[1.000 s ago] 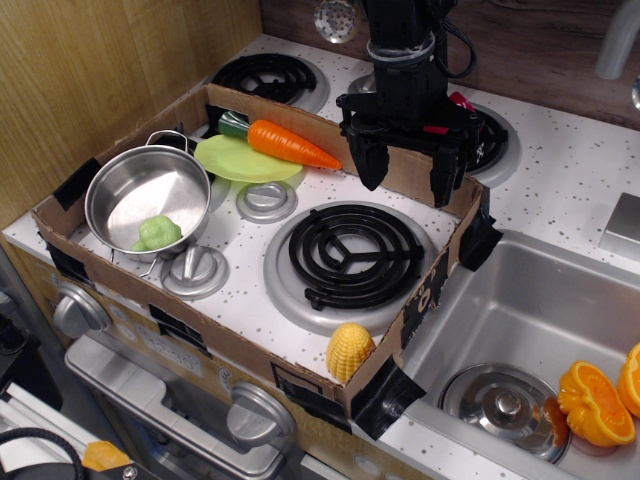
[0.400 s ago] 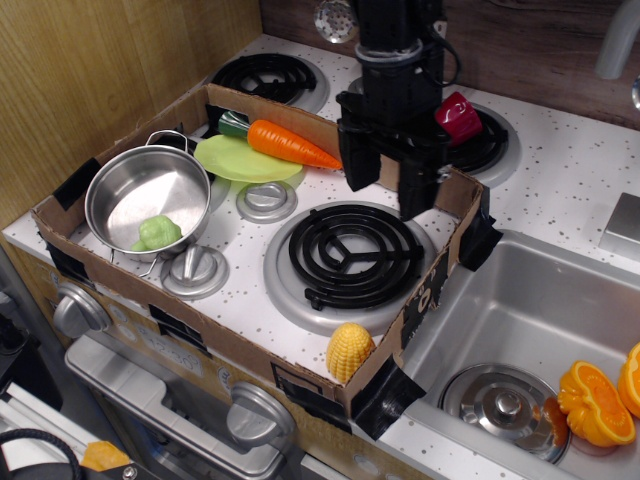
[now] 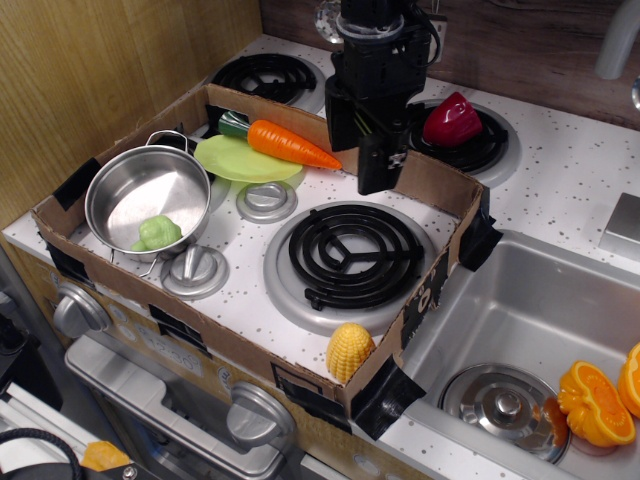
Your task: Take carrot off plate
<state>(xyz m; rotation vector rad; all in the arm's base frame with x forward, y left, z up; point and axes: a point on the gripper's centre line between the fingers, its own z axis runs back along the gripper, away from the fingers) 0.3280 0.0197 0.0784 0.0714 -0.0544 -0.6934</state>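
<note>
The carrot (image 3: 288,143) rests untouched on the plate (image 3: 245,160), just left of your empty gripper (image 3: 362,150), which has swung nearer and turned edge-on, spread unclear.

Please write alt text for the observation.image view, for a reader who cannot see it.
An orange carrot lies on a lime-green plate at the back of a cardboard-walled toy stovetop, with a black gripper hanging just to its right, not touching it. A steel pot holding a green toy sits to the left, and a yellow corn cob leans at the front edge.
</note>
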